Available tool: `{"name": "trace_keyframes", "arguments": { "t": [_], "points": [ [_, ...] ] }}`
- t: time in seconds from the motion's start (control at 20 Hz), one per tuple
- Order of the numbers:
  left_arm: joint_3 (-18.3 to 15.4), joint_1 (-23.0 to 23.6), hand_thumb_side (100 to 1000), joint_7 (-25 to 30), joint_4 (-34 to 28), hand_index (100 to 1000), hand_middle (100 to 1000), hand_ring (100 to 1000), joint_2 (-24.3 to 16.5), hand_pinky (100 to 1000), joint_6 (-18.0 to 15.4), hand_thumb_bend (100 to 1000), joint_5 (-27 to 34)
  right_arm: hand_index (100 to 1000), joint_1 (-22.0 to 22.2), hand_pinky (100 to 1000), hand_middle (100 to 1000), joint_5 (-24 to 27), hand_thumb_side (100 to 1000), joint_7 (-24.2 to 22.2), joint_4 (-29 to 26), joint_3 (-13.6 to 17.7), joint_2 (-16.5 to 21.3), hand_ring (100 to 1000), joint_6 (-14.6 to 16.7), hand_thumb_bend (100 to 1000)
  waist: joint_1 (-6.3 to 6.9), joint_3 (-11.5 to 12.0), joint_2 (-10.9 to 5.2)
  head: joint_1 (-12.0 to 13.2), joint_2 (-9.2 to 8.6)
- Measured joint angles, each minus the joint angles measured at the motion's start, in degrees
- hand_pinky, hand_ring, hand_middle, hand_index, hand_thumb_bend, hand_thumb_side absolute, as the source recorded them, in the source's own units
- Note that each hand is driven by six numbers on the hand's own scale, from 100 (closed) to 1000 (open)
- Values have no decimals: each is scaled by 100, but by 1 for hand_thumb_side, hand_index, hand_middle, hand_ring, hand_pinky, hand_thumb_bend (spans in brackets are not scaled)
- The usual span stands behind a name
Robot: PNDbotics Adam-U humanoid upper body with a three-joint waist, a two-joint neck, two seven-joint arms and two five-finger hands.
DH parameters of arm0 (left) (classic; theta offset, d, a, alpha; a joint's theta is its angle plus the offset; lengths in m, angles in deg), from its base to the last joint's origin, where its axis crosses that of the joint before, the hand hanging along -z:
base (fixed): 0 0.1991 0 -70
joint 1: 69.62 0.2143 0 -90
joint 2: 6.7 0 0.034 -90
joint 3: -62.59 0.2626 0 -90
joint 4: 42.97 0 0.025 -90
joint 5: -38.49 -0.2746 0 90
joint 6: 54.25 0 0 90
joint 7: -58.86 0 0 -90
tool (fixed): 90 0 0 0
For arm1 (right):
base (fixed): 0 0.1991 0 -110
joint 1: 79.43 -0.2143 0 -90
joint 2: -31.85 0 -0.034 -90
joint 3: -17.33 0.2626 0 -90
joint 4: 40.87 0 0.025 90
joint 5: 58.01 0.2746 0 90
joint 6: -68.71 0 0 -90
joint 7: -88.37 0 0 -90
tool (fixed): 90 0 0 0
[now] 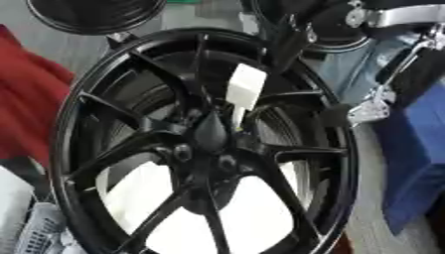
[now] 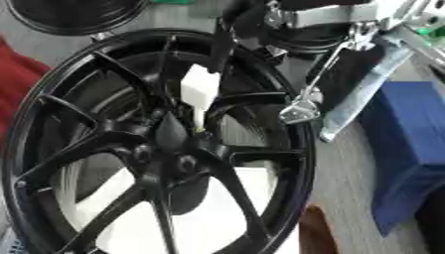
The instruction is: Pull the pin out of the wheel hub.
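Both eyes sit up in the head and look steeply down, really close in, so the black wheel (image 1: 204,144) pretty much fills each picture and runs off the bottom edge. They share nearly everything: hub (image 2: 174,136), spokes, the white pin (image 1: 243,89) and the blue block (image 2: 413,149) on the right. The right eye view just sits a touch further right, so the wheel slides left and more of the block shows.

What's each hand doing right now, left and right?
Left hand: not in view.
Right hand: black fingers are open beside the white pin, whose tip sits at the wheel hub.
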Motion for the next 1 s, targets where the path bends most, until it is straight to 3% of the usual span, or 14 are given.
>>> {"name": "trace_keyframes", "arguments": {
  "t": [0.25, 0.45, 1.0],
  "points": [
    [0, -22, 675, 1, -1, 721, 583, 610, -2, 757, -1, 300, 0, 798, -286, 871, 717, -112, 259, -93, 0, -133, -161, 786, -27, 405, -50, 112, 95, -61, -65],
    [0, -27, 676, 1, -1, 721, 583, 610, -2, 757, -1, 299, 0, 801, -416, 869, 721, -200, 226, -150, 0, -191, -247, 789, -96, 437, -56, 140, 128, -73, -73],
    [0, -46, 680, 1, -1, 721, 583, 610, -2, 758, -1, 295, 0, 803, -588, 869, 727, -494, 143, -35, 0, -208, -391, 795, -216, 420, -104, 234, 253, -123, -177]
  ]
}}
